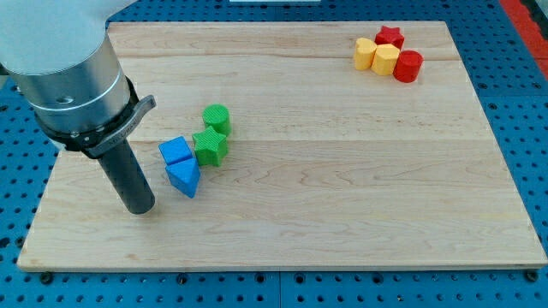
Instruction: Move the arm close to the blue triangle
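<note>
The blue triangle (184, 179) lies on the wooden board (342, 171) at the view's left, just below a blue cube (176, 151). My tip (140, 208) rests on the board to the left of and slightly below the blue triangle, a short gap away and not touching it. The dark rod rises from the tip to the grey arm at the view's top left.
A green star-like block (210, 147) and a green cylinder (217, 117) sit right of the blue cube. At the view's top right cluster a red star (390, 37), two yellow blocks (366, 53) (385, 60) and a red cylinder (408, 66).
</note>
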Robot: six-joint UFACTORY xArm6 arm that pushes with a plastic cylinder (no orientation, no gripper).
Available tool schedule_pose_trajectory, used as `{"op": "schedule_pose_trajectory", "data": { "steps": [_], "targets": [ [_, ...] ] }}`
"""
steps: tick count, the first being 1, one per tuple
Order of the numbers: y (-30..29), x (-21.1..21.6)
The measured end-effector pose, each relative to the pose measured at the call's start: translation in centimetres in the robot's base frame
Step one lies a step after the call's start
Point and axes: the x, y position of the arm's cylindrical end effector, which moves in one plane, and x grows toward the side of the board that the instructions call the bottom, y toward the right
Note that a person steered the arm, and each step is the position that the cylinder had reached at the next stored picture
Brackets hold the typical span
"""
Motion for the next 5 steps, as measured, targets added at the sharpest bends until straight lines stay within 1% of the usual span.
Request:
{"op": "schedule_pose_trajectory", "data": {
  "steps": [2, 3, 4, 5],
  "targets": [
    [0.1, 0.0],
    [2.1, 2.3],
    [7.7, 3.1],
    [7.8, 3.1]
  ]
}}
